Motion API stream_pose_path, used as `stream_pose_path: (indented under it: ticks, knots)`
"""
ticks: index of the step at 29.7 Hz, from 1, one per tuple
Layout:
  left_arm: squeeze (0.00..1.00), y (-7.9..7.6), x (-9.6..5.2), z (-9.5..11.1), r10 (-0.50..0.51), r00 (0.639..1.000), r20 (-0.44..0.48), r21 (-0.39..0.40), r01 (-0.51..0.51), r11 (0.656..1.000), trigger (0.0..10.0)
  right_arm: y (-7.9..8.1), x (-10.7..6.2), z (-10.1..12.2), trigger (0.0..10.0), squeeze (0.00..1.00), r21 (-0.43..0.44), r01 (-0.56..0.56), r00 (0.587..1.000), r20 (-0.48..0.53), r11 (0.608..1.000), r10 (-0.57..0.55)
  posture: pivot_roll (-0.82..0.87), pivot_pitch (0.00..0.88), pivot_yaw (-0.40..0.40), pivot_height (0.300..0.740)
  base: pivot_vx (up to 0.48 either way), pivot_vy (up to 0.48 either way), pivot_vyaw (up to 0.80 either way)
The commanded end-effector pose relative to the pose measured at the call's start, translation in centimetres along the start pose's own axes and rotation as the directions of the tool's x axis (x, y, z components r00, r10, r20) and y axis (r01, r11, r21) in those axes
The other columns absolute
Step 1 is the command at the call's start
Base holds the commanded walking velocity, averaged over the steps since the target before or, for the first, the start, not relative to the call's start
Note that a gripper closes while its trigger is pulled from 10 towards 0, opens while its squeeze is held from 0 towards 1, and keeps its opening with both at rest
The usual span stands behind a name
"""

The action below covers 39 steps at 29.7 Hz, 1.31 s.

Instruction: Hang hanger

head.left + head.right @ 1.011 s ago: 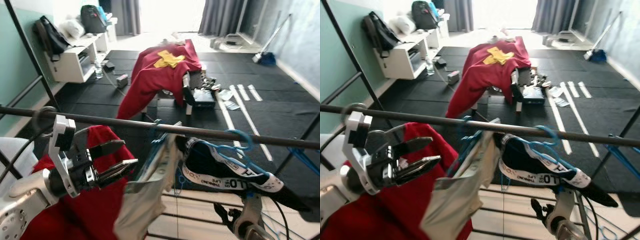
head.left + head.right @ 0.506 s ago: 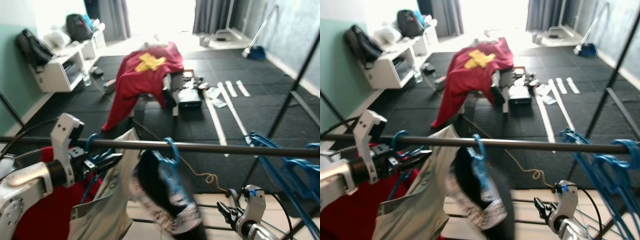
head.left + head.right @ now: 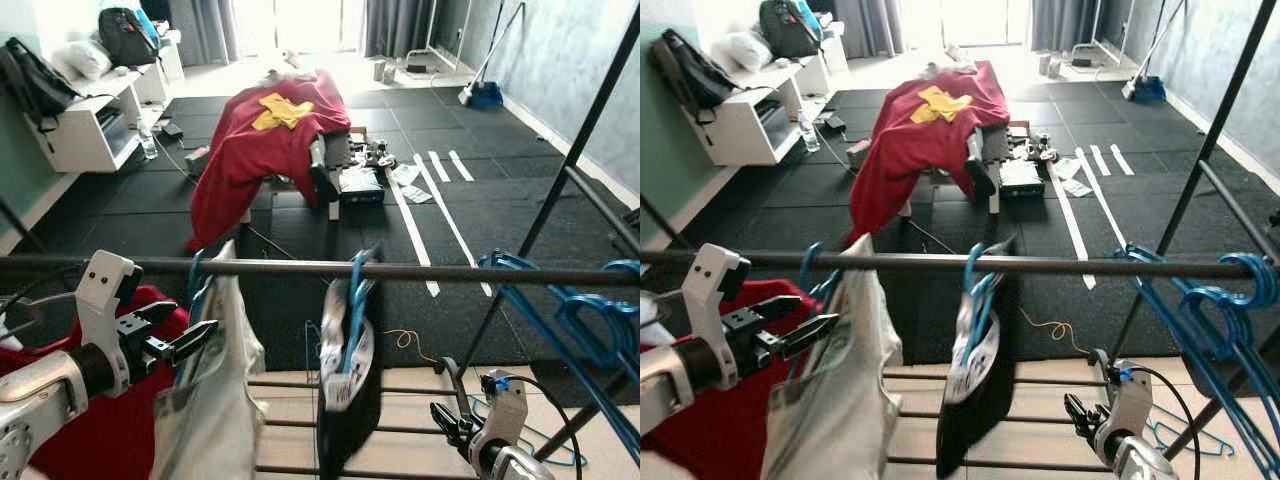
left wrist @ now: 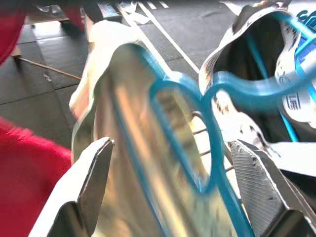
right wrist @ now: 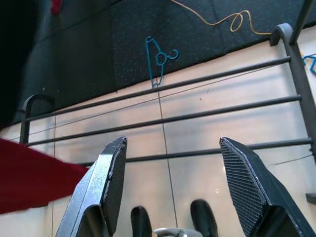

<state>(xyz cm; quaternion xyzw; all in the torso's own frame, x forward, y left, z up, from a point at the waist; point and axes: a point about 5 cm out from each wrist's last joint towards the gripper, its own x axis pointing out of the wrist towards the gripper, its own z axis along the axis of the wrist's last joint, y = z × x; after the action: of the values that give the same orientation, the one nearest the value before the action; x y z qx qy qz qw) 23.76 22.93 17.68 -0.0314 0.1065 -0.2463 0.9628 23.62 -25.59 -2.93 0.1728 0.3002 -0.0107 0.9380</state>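
Left arm raised, forearm level, left tool [image 3: 185, 338] just below the rail [image 3: 420, 271], pointing along it toward the beige garment [image 3: 205, 400]. Fingers parted, grasping nothing; in the left wrist view the blue hanger [image 4: 197, 148] and its beige cloth sit between the two fingers [image 4: 91, 180], contact not clear.

That hanger's hook [image 3: 195, 272] is over the rail, body hanging straight down, long axis roughly edge-on to the head camera. Just beside it hangs a second blue hanger [image 3: 355, 300] carrying a black-and-white garment [image 3: 345, 390], also turned edge-on.

Right arm low, right tool [image 3: 447, 415] beneath the rail, fingers spread wide and empty. Its wrist view looks down on the rack's lower bars [image 5: 197, 116] and pale tiles, with a loose blue hanger [image 5: 157, 61] lying on the dark mat beyond.

A bunch of empty blue hangers [image 3: 570, 320] crowds the rail's right end. Red cloth [image 3: 90, 430] hangs under the left arm. Beyond the rail: red fabric with a yellow star [image 3: 265, 135] draped over a stand, white shelf [image 3: 85, 125] with bags at the left wall.
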Motion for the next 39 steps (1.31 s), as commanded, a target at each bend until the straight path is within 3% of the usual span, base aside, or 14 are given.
stream_pose_path:
  ticks: [1, 12, 16, 20, 24, 29, 34, 36, 39]
  knots:
    - [0.0, 0.4, -0.3, 0.1, 0.027, 1.0, 0.014, -0.014, -0.027, 1.0, 10.0, 0.1, 0.0, -0.4, 10.0, 0.0, 0.014, -0.001, 1.0, -0.014, 1.0, 0.001, -0.06, 0.0, 0.005, 0.74, 0.0, 0.0, 0.0]
    - [0.0, -1.0, -1.1, -1.4, -0.035, 0.999, 0.037, -0.08, 0.038, 0.996, 10.0, 0.1, 0.0, -0.4, 10.0, 0.0, 0.016, 0.001, 1.0, -0.015, 1.0, 0.0, -0.05, 0.0, 0.005, 0.74, 0.0, 0.0, 0.0]
    - [0.0, -1.4, -0.9, -1.6, -0.051, 0.997, 0.053, -0.1, 0.056, 0.993, 10.0, 0.1, 0.0, -0.4, 10.0, 0.0, 0.017, 0.0, 1.0, -0.015, 1.0, 0.001, -0.05, 0.0, 0.005, 0.74, -0.277, 0.0, 0.0]
    - [0.0, -1.9, 0.1, -1.0, -0.079, 0.989, 0.128, -0.122, 0.095, 0.988, 10.0, 0.2, 0.0, -0.4, 10.0, 0.0, 0.017, 0.0, 1.0, -0.015, 1.0, 0.001, -0.05, 0.0, 0.004, 0.74, 0.0, 0.0, 0.0]
    - [0.0, -2.3, 0.9, 0.3, -0.179, 0.96, 0.215, -0.067, 0.197, 0.978, 10.0, 0.2, 0.1, -0.4, 10.0, 0.0, 0.018, 0.0, 1.0, -0.016, 1.0, 0.0, -0.05, 0.0, 0.003, 0.74, 0.0, 0.0, 0.0]
    - [0.0, -1.9, 1.9, 0.4, -0.237, 0.954, 0.182, 0.031, 0.236, 0.971, 10.0, 0.2, 0.0, -0.5, 10.0, 0.0, 0.02, -0.001, 1.0, -0.018, 1.0, 0.001, -0.05, 0.0, 0.004, 0.74, 0.0, 0.0, 0.0]
    - [0.0, -1.4, 2.9, 0.8, -0.254, 0.949, 0.184, 0.06, 0.247, 0.967, 10.0, 0.3, 0.0, -0.7, 10.0, 0.0, 0.024, -0.001, 1.0, -0.02, 1.0, 0.002, -0.06, 0.0, 0.017, 0.74, 0.0, 0.0, 0.0]
    - [0.0, -0.5, 4.2, 1.1, -0.217, 0.955, 0.203, 0.061, 0.209, 0.976, 10.0, 0.5, 0.1, -0.9, 10.0, 0.0, 0.028, -0.003, 1.0, -0.023, 1.0, 0.004, -0.06, 0.0, 0.022, 0.74, 0.0, 0.0, 0.0]
    - [0.0, -0.1, 4.8, 1.2, -0.192, 0.96, 0.206, 0.062, 0.183, 0.981, 10.0, 0.6, 0.1, -1.0, 10.0, 0.0, 0.029, -0.004, 1.0, -0.025, 1.0, 0.005, -0.07, 0.0, 0.023, 0.74, 0.0, 0.0, 0.0]
